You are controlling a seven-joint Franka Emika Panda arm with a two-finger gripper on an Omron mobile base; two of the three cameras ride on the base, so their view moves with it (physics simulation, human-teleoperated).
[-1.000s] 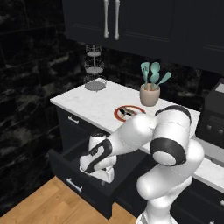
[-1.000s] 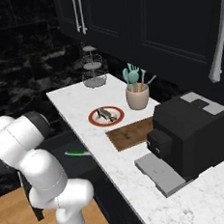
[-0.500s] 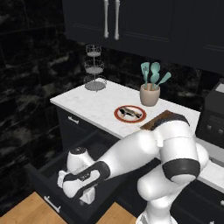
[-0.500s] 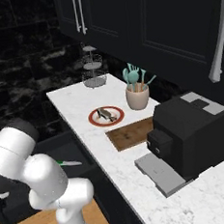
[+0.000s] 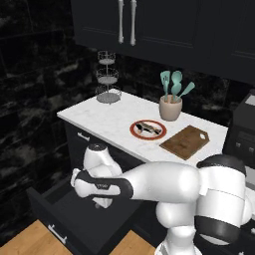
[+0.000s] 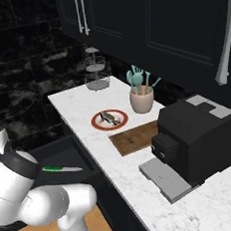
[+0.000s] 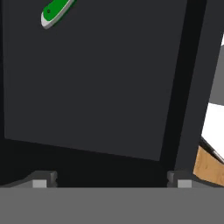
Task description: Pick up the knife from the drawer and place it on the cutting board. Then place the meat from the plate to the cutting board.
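The black drawer (image 5: 55,224) stands pulled out below the counter, and my arm (image 5: 149,184) bends down over its inside. In it lies the knife (image 6: 56,168), green-handled, its blade pointing toward the counter. In the hand view my gripper (image 7: 111,180) is open above the bare drawer floor (image 7: 100,78), with nothing between its fingertips (image 7: 43,180). The knife's handle (image 7: 54,11) shows at the top left of that view, well away from them. On the counter the meat (image 5: 148,127) lies on the red-rimmed plate (image 5: 134,130). The wooden cutting board (image 5: 185,142) lies just right of it.
A tiered wire stand (image 5: 108,79) stands at the counter's far left, and a crock of teal utensils (image 5: 171,104) sits behind the plate. A black coffee machine (image 6: 197,139) stands beside the board. Wooden floor (image 5: 20,244) lies in front of the drawer.
The drawer slid much further out during the first half second. The arm swung down with it, and the hand now hangs over the drawer's inside. The jaws stayed open.
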